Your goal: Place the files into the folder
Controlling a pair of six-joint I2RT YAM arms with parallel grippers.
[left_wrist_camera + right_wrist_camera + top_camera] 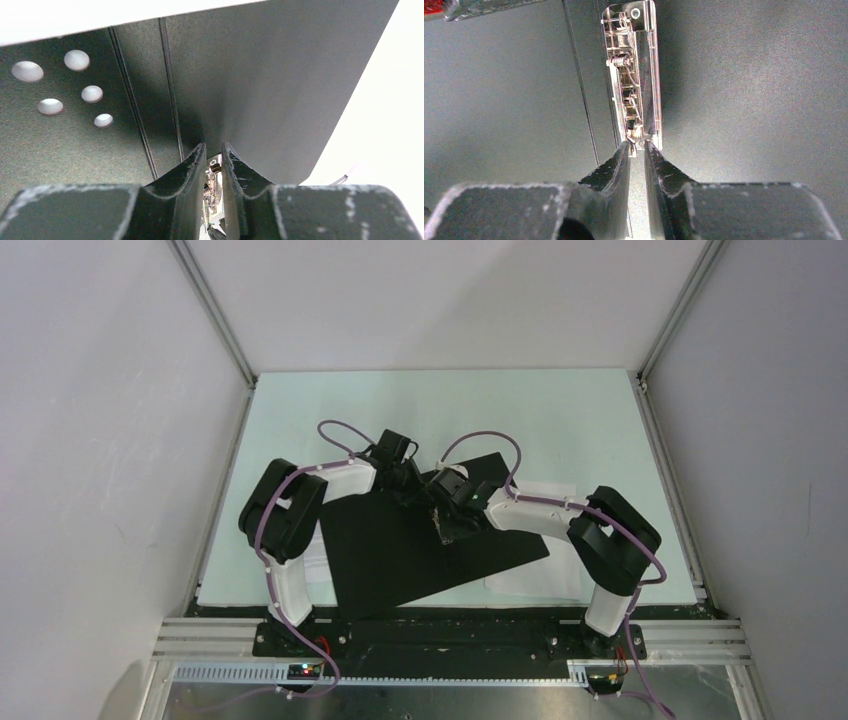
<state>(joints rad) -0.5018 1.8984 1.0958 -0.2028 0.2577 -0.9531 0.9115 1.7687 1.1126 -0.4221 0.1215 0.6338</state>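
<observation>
The folder (400,550) is seen lying open on the table (500,410), black inside up and turned askew. The files (535,580) are seen as white sheets on the table, partly covered by the folder's right edge, with more white paper showing at its left edge. Both grippers are held over the folder's middle. The right gripper (636,146) is set at the near end of the metal clip (634,75) fixed beside the folder's crease, and its jaws appear clenched on that end. The jaws of the left gripper (212,150) are drawn almost together above the folder's inner face near the punched holes (76,60). Whether anything is pinched there cannot be told.
</observation>
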